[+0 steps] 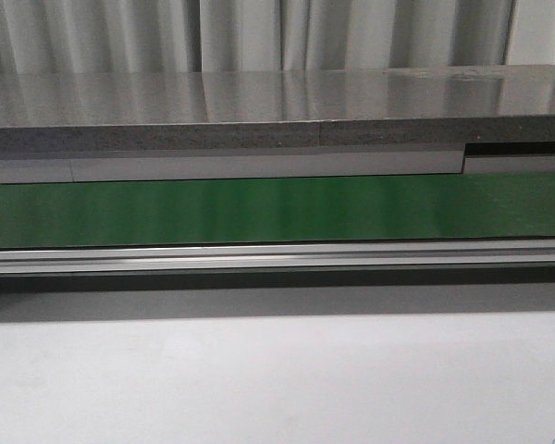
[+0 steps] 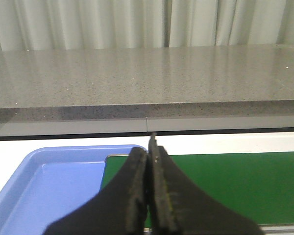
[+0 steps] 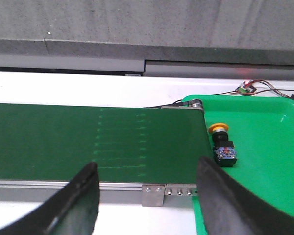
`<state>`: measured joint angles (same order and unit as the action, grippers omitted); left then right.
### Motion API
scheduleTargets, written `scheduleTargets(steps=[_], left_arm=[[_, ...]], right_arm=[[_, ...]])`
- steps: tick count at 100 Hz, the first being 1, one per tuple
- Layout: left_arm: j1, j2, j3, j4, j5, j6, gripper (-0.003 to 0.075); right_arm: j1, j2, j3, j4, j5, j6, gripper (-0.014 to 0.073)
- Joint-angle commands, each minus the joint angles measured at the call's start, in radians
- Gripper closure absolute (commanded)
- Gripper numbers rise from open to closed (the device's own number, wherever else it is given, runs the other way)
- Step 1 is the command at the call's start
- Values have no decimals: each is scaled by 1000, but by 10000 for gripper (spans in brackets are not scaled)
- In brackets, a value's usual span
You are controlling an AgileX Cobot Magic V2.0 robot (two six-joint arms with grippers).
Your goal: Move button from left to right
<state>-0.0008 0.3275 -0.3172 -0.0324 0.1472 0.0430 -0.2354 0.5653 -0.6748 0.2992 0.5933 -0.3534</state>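
Observation:
The button (image 3: 222, 145), a yellow-orange cap on a black boxy body, lies on its side in a green tray (image 3: 264, 161) just past the right end of the green belt (image 3: 88, 142). My right gripper (image 3: 147, 176) is open and empty over the belt's near rail, the button beside its right finger (image 3: 225, 196). My left gripper (image 2: 149, 156) is shut with nothing between its pads, above the belt's left end (image 2: 235, 181) beside a blue tray (image 2: 49, 186). The front view shows only the bare belt (image 1: 277, 208); neither gripper appears there.
A grey stone-like counter (image 1: 259, 106) runs behind the belt, with white curtains beyond. An aluminium rail (image 1: 277, 257) edges the belt's near side, a white tabletop (image 1: 259, 379) in front. Loose wires and a small circuit board (image 3: 245, 88) lie behind the green tray.

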Motion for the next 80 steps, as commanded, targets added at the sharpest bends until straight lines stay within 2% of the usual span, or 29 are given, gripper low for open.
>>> scheduleTargets(steps=[1, 25, 31, 41, 63, 80], left_arm=[[-6, 6, -29, -10, -79, -3, 740], [-6, 6, -29, -10, -79, -3, 740], [-6, 6, -29, -10, -79, -3, 740], [-6, 6, -29, -10, -79, -3, 740], [-6, 6, -29, -10, -79, -3, 740], [-6, 6, -29, -10, -79, -3, 740]], right_arm=[[3, -80, 11, 34, -40, -12, 148], [3, -200, 67, 38, 38, -13, 151], [3, -202, 67, 38, 60, -13, 174], [3, -202, 67, 38, 77, -13, 279], [3, -202, 67, 39, 74, -13, 666], [3, -202, 67, 54, 65, -13, 662]])
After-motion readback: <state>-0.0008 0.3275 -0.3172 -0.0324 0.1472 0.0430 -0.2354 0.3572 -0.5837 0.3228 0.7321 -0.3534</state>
